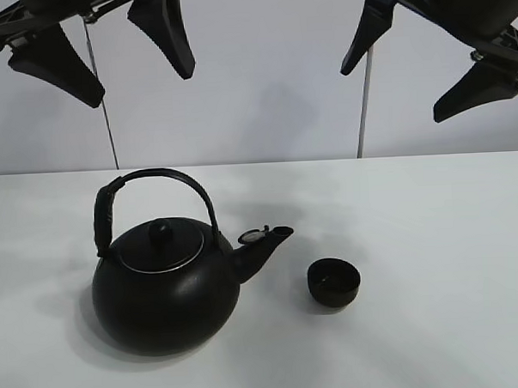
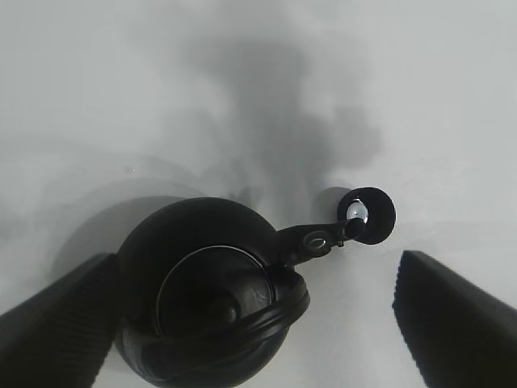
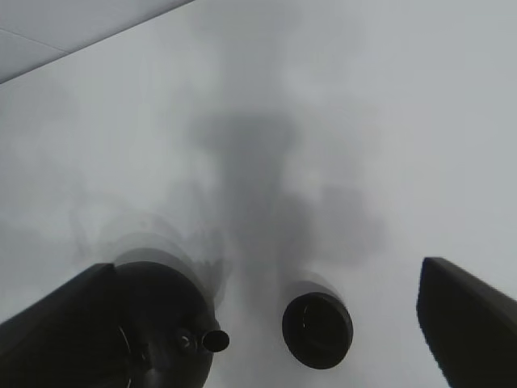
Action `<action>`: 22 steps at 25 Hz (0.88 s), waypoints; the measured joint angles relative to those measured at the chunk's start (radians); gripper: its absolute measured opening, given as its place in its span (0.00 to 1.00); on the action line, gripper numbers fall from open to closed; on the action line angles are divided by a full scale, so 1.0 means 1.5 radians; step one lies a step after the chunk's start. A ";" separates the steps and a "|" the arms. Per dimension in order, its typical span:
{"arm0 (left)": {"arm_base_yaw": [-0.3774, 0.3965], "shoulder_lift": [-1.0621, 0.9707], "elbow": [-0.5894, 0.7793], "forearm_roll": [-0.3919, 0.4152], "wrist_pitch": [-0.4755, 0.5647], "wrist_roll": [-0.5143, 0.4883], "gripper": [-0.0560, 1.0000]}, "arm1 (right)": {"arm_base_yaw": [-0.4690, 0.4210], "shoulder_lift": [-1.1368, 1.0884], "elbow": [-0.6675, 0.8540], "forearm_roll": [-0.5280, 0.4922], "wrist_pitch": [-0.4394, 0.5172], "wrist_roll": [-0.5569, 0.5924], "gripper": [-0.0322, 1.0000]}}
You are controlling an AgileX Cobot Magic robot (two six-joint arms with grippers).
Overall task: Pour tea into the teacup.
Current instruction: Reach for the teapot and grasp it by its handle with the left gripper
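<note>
My left gripper (image 1: 140,87) hangs wide open and holds nothing, high above the kettle (image 1: 164,293), which sits upright on the table (image 1: 450,237) almost straight under it. The handle (image 1: 155,177) arches over the lid but leans a bit to the side away from my right gripper. The risk is that if I clamp it off-centre, the kettle swings when lifted and the spout (image 1: 265,245) yaws. The small flap at the spout tip could also throw the stream sideways. No tea shows anywhere. I take it to be inside the kettle, but I cannot tell the fill level, so a fast tilt could gush. The teacup (image 1: 334,282) stands just beside the spout tip, on the side toward my right gripper, not touching it, and it looks empty. It is small and probably light, so a nudge from the spout or the kettle belly would slide or tip it, and the narrow mouth makes overshoot easy. My right gripper (image 1: 392,94) is also fully open and holds nothing, up high, beyond the cup. For room, there is bare table outward of each gripper and plenty in front. The table's far edge meets the wall behind the kettle, where two thin seams run up, so I should lift up, not back.
</note>
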 joint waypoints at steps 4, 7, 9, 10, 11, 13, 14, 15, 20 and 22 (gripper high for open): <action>0.000 0.000 0.000 0.000 0.000 0.000 0.67 | 0.000 0.000 0.000 0.000 0.000 0.000 0.70; 0.000 0.000 0.000 0.000 0.000 0.000 0.67 | 0.000 0.000 0.000 0.000 0.000 0.000 0.70; 0.000 0.000 0.000 0.000 0.000 0.000 0.67 | 0.000 0.000 0.000 0.000 0.000 0.000 0.70; 0.000 0.000 0.000 0.000 0.000 0.000 0.67 | 0.000 0.000 0.000 0.000 0.000 0.000 0.70; 0.000 0.000 0.000 0.000 0.000 0.000 0.67 | 0.000 0.000 0.000 0.000 0.000 0.000 0.70; 0.000 0.000 0.000 0.000 0.003 0.000 0.67 | 0.000 0.000 0.000 0.000 0.000 0.000 0.70; 0.000 0.000 0.000 0.003 0.013 0.000 0.67 | 0.000 0.000 0.000 0.000 0.000 0.000 0.70; 0.000 0.000 0.000 0.011 0.025 0.000 0.67 | 0.000 0.000 0.000 0.000 0.000 0.000 0.70; -0.021 -0.051 0.055 0.128 -0.022 -0.001 0.67 | 0.000 0.000 0.000 0.000 0.000 0.000 0.70; -0.028 -0.112 0.119 0.186 -0.132 -0.002 0.67 | 0.000 0.000 0.000 0.000 -0.001 0.000 0.70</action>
